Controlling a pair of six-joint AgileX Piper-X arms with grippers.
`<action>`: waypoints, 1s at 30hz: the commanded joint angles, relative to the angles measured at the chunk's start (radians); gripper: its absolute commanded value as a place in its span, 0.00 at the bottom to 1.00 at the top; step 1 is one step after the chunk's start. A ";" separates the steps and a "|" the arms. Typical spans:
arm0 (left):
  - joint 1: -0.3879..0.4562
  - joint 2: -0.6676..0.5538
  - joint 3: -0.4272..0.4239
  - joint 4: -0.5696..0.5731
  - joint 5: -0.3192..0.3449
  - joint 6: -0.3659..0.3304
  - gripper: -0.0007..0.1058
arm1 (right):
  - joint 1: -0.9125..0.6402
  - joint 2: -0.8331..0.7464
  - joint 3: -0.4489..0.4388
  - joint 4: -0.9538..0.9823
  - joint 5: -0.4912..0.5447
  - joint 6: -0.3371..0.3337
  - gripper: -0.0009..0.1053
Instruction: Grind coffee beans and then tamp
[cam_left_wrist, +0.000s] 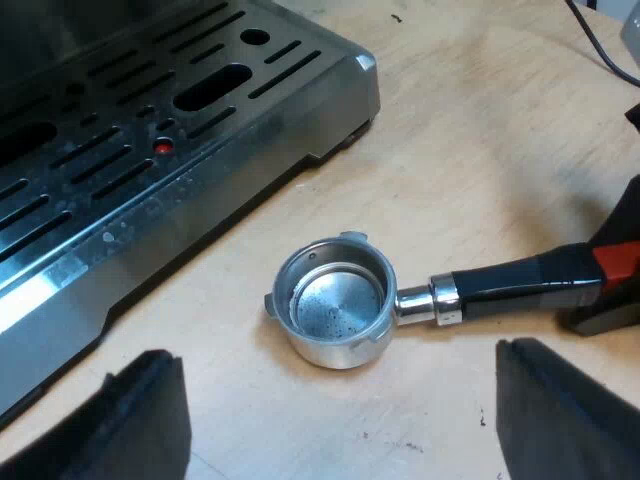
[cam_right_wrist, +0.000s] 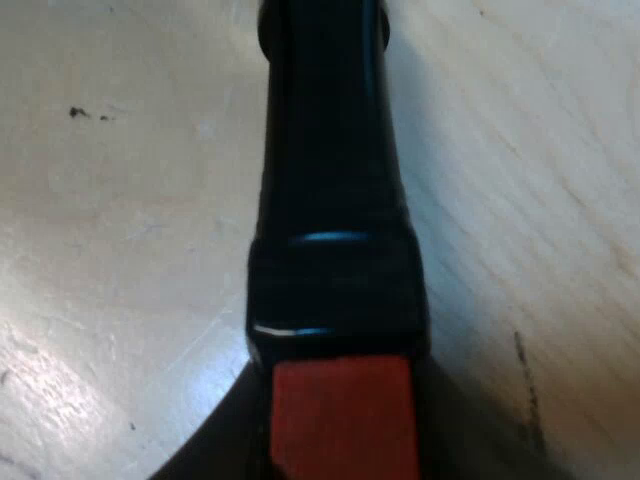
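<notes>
I see a smooth shiny metal holder (cam_left_wrist: 335, 308), its handle (cam_right_wrist: 335, 190) glossy black with a matt red end (cam_right_wrist: 340, 420), a brushed steel espresso machine (cam_left_wrist: 200, 185), pale grained wood table (cam_left_wrist: 480, 150)

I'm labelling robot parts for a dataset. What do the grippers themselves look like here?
The left gripper has two matte black fingers, chunky and blocky with squared tips, no markings visible. The right gripper, at the holder, is black and angular too.
</notes>
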 joint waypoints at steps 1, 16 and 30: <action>-0.005 -0.002 0.002 -0.012 0.006 0.004 0.63 | -0.004 0.009 -0.008 -0.010 -0.039 -0.005 0.01; -0.005 -0.002 0.002 -0.012 0.021 0.004 0.63 | -0.004 0.009 -0.039 0.147 -0.091 0.025 0.57; -0.005 -0.002 0.002 -0.012 0.021 0.004 0.63 | -0.004 -0.044 -0.214 0.461 -0.180 0.025 0.57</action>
